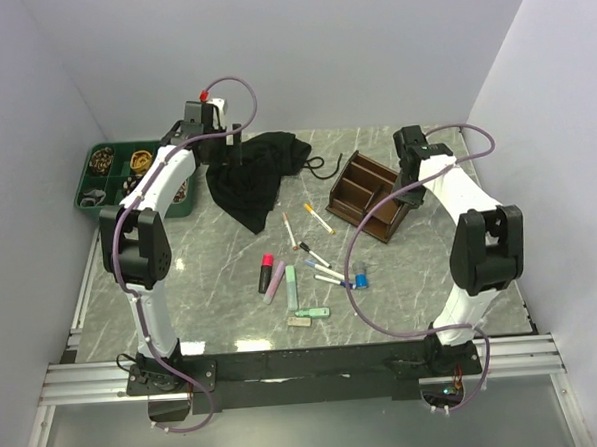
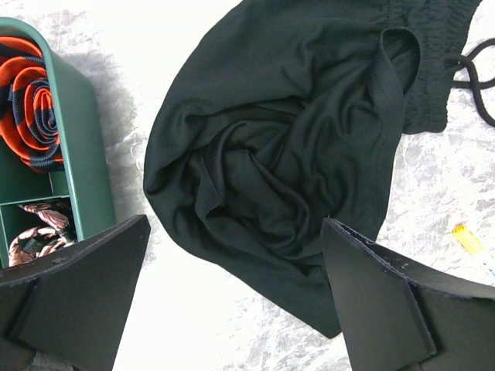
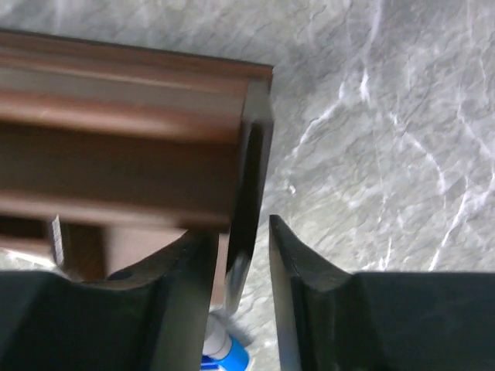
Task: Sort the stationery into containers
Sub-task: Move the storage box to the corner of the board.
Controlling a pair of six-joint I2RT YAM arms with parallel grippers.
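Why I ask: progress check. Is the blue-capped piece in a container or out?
Out: the blue-capped piece lies on the bare table.

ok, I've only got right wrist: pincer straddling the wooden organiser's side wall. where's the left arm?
Observer: The left pincer hangs wide open over the black cloth, right beside the green tray.
Operator: stationery sorted yet?
Observer: No. The pens and highlighters lie loose on the table, between the two arms and near the organiser.
Operator: green tray free?
Observer: Not fully. One compartment holds an orange-and-navy striped roll.
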